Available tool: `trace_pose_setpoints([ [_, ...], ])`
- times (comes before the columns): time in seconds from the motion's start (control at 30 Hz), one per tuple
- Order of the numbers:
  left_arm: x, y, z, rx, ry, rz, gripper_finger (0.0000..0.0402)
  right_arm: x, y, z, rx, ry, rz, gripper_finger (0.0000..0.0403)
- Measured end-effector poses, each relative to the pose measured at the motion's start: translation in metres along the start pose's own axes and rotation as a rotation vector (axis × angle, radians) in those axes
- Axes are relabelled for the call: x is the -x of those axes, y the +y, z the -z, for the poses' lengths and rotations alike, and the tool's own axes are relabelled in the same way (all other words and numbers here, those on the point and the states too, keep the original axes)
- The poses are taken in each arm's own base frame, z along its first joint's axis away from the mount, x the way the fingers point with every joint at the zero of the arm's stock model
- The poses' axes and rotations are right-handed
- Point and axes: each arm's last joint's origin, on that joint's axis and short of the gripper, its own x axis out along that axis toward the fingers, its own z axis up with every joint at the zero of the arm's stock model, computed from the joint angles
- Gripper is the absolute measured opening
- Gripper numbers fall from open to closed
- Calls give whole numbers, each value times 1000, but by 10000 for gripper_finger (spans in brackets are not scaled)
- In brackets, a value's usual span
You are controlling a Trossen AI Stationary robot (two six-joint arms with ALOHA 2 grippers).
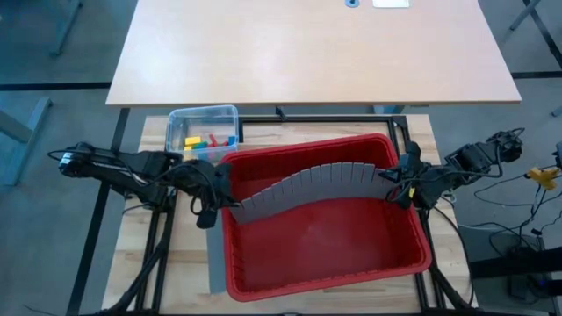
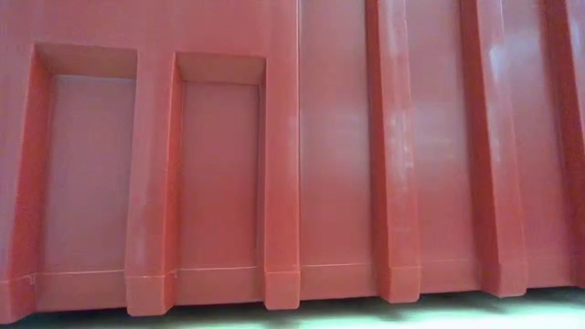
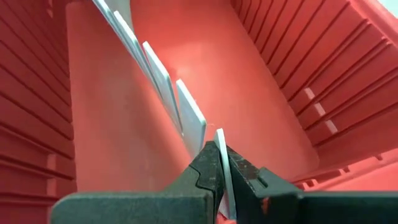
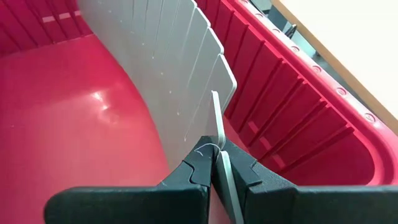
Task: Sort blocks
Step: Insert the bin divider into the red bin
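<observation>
Both arms are working on one grey divider panel (image 1: pixel 312 184) inside the red bin (image 1: pixel 413 259); the panel is bowing into an arch across the bin

- Left gripper (image 1: pixel 213 198) is pinching the panel's left end near the bin's left wall, jaws clamped narrow on the thin edge (image 3: pixel 219 163)
- Right gripper (image 1: pixel 397 186) is pinching the other end by the right wall, jaws likewise closed on the sheet (image 4: pixel 217 155)
- Blocks (image 1: pixel 209 140) are sitting in the clear tub (image 1: pixel 176 120) just beside the bin's far left corner, untouched; red, yellow, green and blue are showing

Risks, as I am judging them:
- The bent panel is storing spring; if either pinch is slipping, an end is likely snapping free and whipping out of the bin
- The grip is on a thin edge only, so twisting could be levering the sheet out of the jaws
- The panel ends may be missing the wall ribs and jamming crooked

Hard to make out:
- The low view is filling entirely with the bin's ribbed outer wall (image 2: pixel 292 164), hiding table and arms
- A second grey strip (image 1: pixel 215 263) is lying along the bin's left side, partly covered
- Block count and shapes are too small to tell
</observation>
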Motion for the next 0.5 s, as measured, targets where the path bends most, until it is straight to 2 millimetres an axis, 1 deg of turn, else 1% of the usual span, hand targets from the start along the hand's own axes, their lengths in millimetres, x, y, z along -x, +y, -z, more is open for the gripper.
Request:
trace_pose_setpoints([
  [0.5, 5, 0, 3, 20, 18, 6, 0, 0, 0, 0, -1, -1, -1, 0],
])
